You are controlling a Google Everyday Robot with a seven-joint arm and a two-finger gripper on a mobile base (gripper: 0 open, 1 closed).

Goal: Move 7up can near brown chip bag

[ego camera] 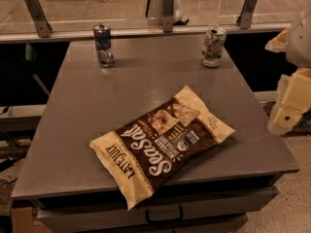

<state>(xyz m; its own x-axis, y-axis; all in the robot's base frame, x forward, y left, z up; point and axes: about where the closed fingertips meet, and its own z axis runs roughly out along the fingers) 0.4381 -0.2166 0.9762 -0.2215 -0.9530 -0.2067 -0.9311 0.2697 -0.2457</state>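
The 7up can (213, 45) stands upright at the far right of the grey table (97, 110), pale whitish-green with a silver top and a slightly dented body. The brown chip bag (162, 143) lies flat near the table's front edge, with a dark brown centre, white "Sea Salt" script and cream-yellow ends. My gripper (288, 111) is at the right edge of the view, off the table's right side, level with the gap between can and bag. It touches neither and holds nothing that I can see.
A slimmer blue-and-silver can (103, 45) stands at the far left of the table. A rail with metal brackets (168, 6) runs along the back edge. Drawers (160, 212) sit under the front edge.
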